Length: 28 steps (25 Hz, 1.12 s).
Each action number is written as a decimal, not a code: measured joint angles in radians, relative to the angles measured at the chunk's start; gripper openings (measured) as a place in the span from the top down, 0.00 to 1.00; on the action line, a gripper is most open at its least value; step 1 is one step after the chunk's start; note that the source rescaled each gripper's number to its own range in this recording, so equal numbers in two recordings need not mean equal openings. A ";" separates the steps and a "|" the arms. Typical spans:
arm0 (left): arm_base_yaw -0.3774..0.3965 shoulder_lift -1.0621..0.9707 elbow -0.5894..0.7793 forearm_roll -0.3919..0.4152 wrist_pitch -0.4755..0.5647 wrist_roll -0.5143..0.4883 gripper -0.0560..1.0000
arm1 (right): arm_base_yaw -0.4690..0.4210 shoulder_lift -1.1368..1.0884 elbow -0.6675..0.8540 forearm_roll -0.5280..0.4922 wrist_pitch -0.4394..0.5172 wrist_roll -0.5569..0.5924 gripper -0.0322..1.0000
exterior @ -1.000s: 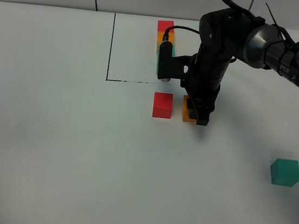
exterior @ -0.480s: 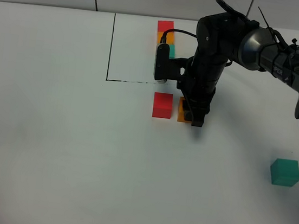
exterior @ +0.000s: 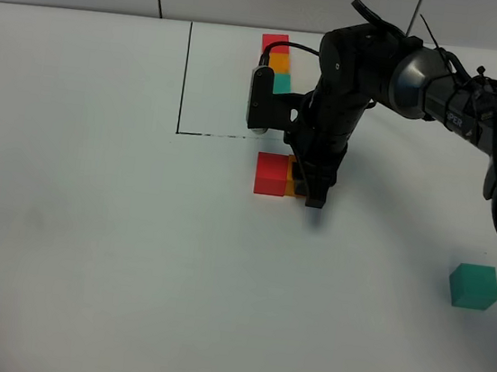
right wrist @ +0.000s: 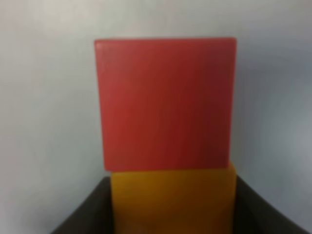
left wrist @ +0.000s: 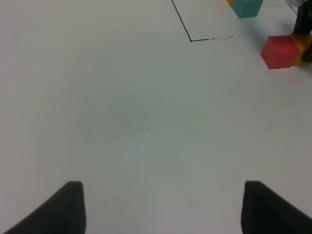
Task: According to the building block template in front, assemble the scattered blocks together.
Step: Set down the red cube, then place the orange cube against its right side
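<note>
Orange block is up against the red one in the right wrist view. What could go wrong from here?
1. The right gripper is shut on the orange block, which touches the red block; pushing further could slide the red block out of line.
2. Opening may nudge the orange block and leave a gap.
3. The teal block lies far off; bringing it in could knock the pair.

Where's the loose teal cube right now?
In the high view the matte teal-green cube sits alone on the right of the white table, far from the red cube and the orange cube.
</note>
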 joint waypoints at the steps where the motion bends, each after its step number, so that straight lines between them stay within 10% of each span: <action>1: 0.000 0.000 0.000 0.000 0.000 0.000 0.54 | 0.000 0.000 0.000 0.001 0.000 0.000 0.96; 25: 0.000 0.000 0.000 0.000 0.000 -0.001 0.54 | 0.003 0.000 -0.001 0.004 0.003 -0.018 0.96; 28: 0.000 0.000 0.000 0.000 0.000 -0.001 0.54 | 0.005 0.003 -0.001 0.021 0.006 -0.021 0.84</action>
